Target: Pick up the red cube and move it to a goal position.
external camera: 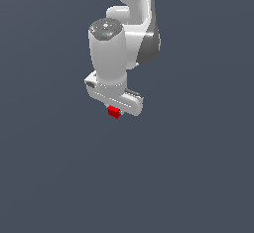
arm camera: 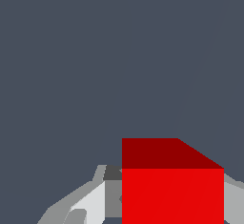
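The red cube (external camera: 114, 112) shows just under the white hand of my gripper (external camera: 115, 111) in the exterior view, near the middle of the picture. My fingers are hidden there behind the hand and the cube. In the wrist view the red cube (arm camera: 171, 189) fills the space between the two grey fingers (arm camera: 88, 204), which press against its sides, so my gripper (arm camera: 172, 206) is shut on it. Whether the cube rests on the floor or hangs above it I cannot tell. The goal position is not marked in either view.
A plain dark grey-blue surface (external camera: 188, 177) spreads all around the arm. The white arm (external camera: 134, 24) rises behind the hand toward the top of the exterior view.
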Available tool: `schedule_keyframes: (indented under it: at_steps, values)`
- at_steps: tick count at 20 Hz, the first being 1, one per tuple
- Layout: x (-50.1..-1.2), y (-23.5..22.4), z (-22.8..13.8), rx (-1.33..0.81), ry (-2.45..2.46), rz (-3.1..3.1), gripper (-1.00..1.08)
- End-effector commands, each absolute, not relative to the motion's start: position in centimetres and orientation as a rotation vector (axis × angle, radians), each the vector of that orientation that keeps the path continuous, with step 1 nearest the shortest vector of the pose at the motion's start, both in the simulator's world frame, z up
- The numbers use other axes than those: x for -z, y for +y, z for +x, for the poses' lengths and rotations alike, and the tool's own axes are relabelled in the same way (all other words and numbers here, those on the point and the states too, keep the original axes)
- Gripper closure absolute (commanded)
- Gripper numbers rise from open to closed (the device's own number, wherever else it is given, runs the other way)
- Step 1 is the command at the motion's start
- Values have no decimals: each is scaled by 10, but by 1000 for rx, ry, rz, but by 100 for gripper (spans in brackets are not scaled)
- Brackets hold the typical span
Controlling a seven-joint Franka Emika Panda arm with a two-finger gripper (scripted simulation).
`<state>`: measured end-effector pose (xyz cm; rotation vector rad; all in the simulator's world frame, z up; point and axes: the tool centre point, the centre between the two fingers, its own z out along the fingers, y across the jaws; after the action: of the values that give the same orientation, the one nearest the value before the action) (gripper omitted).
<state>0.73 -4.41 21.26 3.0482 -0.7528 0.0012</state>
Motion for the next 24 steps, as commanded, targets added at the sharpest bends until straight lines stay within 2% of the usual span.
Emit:
schedule_keyframes:
  at_steps: [1,14,24]
  values:
    - [-240,-41,11,-1,-753,3048,108]
    - [-367,-25,36,0,-752,3049,108]
    - [-424,-17,50,0,-751,3050,108]
